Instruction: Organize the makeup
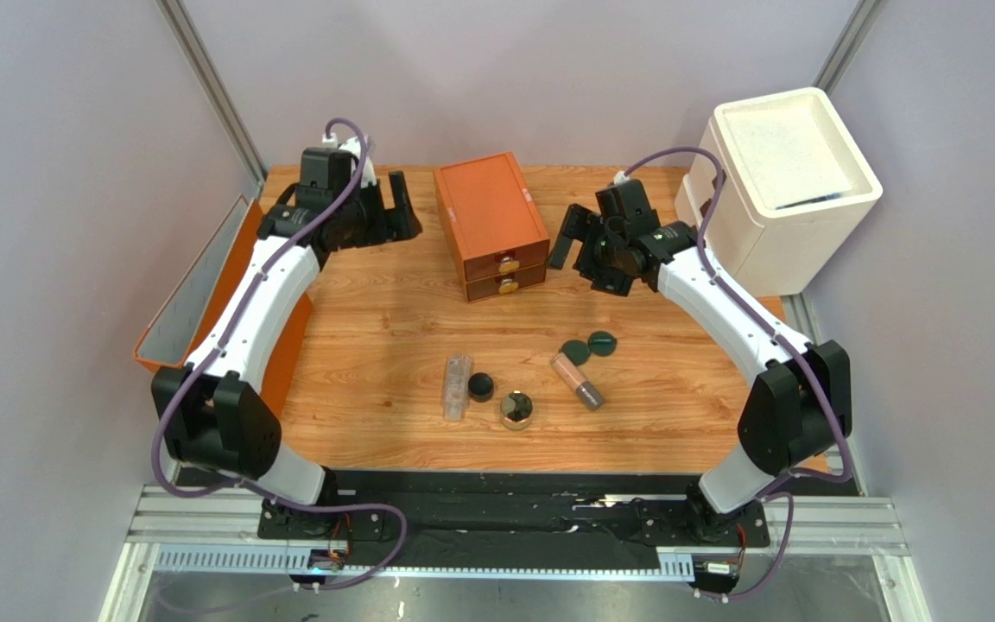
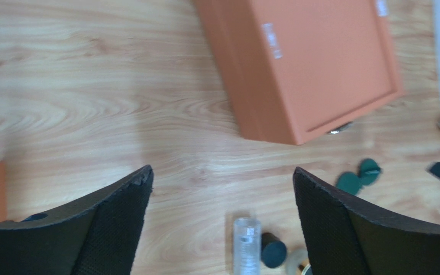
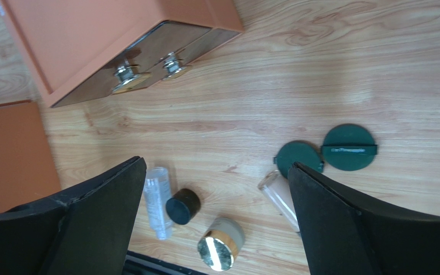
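The makeup lies loose on the wood table near the front. It includes a clear tube point(image 1: 459, 386), a black round pot point(image 1: 481, 385), a gold-rimmed jar point(image 1: 517, 411), a tan tube with a dark cap point(image 1: 578, 381) and two dark-green discs point(image 1: 576, 351) point(image 1: 603, 342). My left gripper point(image 1: 393, 207) hangs open left of the orange two-drawer box point(image 1: 491, 223), holding nothing. My right gripper point(image 1: 574, 240) is open right of the box. Its wrist view shows the clear tube point(image 3: 157, 200), pot point(image 3: 182, 206), jar point(image 3: 221, 243) and discs point(image 3: 298, 157) below its empty jaws point(image 3: 216, 163).
The orange box's two drawers are shut, their metal knobs point(image 3: 126, 74) facing the front. A big white cabinet point(image 1: 782, 182) stands at the back right. An orange tray point(image 1: 191, 305) leans off the table's left edge.
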`<action>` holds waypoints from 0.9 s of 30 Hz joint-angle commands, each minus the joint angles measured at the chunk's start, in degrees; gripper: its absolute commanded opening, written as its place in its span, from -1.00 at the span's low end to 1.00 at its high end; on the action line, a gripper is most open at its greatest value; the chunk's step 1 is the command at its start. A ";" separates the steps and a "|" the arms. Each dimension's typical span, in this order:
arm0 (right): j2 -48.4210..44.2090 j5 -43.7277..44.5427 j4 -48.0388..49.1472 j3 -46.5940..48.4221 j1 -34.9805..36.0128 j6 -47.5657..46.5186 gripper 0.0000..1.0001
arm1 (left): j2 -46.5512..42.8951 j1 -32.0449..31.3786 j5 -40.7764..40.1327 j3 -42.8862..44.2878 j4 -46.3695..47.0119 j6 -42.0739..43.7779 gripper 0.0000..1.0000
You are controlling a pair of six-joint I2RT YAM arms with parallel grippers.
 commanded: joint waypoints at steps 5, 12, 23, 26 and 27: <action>3.21 -7.48 9.34 0.92 1.64 8.86 1.00 | 15.91 -0.61 19.76 17.16 -0.78 -1.19 -0.19; 9.36 -13.64 17.16 1.79 1.64 11.25 0.93 | 28.49 -5.10 28.63 26.85 3.00 -5.32 -0.98; 16.30 -15.58 21.40 3.90 1.46 11.34 0.64 | 36.58 -8.88 24.61 31.77 3.89 -10.78 -1.00; 18.94 -15.92 21.31 5.57 1.46 11.34 0.65 | 38.07 -8.88 25.58 32.30 2.23 -11.40 -1.00; 19.56 -16.01 21.40 6.10 1.55 11.60 0.65 | 38.25 -8.88 25.49 32.39 1.87 -11.31 -1.00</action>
